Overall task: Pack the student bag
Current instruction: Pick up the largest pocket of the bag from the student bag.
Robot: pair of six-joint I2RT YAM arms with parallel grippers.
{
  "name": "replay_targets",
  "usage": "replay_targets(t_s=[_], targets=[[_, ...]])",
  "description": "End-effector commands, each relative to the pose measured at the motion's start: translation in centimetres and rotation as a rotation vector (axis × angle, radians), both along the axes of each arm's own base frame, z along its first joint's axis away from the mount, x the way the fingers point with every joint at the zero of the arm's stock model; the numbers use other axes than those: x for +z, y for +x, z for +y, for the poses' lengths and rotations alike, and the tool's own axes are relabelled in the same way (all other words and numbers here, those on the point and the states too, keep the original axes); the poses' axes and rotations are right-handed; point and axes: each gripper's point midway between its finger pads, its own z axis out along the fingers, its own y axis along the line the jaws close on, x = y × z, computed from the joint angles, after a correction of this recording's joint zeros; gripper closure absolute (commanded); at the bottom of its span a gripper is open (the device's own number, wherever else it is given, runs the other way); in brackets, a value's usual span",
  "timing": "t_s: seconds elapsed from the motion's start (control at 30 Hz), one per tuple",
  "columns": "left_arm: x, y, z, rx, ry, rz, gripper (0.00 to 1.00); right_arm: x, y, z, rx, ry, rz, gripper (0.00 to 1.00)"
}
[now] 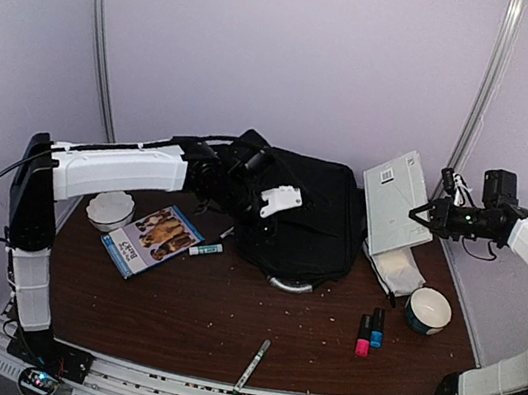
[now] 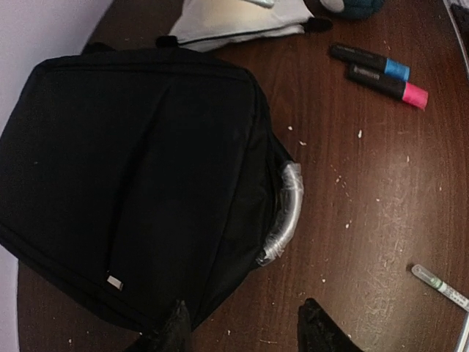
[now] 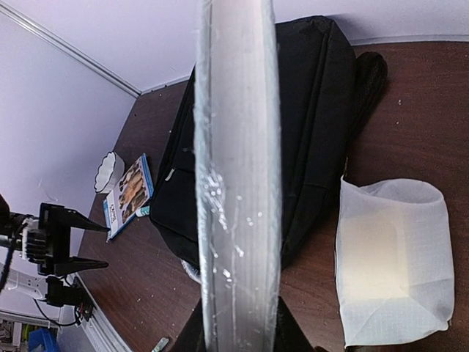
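White book [image 1: 398, 195], markers [image 1: 370, 334], bowl [image 1: 424, 325] — picture book [image 1: 153, 239]

The backpack [image 1: 307, 215] lies at the middle back of the desk [image 1: 223, 322]. To its left is a book [image 1: 152, 240], with a dish [image 1: 110, 209] beyond its left corner and a glue stick [image 1: 205, 249] just right of it. Right of the backpack, the right hand [image 1: 423, 214] holds a notebook [image 1: 397, 200] upright. A pouch [image 1: 399, 271] lies in front of the notebook. Nearer still are a bowl [image 1: 427, 311] and two markers [image 1: 370, 332] — a pen [image 1: 253, 363] lies by the near edge.

The fixed top view looks down from the near edge across the whole brown wooden table [image 1: 223, 322], while both wrist views look down from closer, all three sharing the large black soft fabric backpack [image 1: 312, 216].
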Motion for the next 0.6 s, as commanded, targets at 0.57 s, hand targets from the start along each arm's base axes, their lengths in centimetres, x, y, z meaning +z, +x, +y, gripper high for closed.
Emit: replay_targets(t_s=[0.57], targets=[[-9.7,3.7,-0.4,-0.033,0.296,-0.111,0.54,2.8,-1.3,1.1,0.074,0.018,-0.186,1.00]])
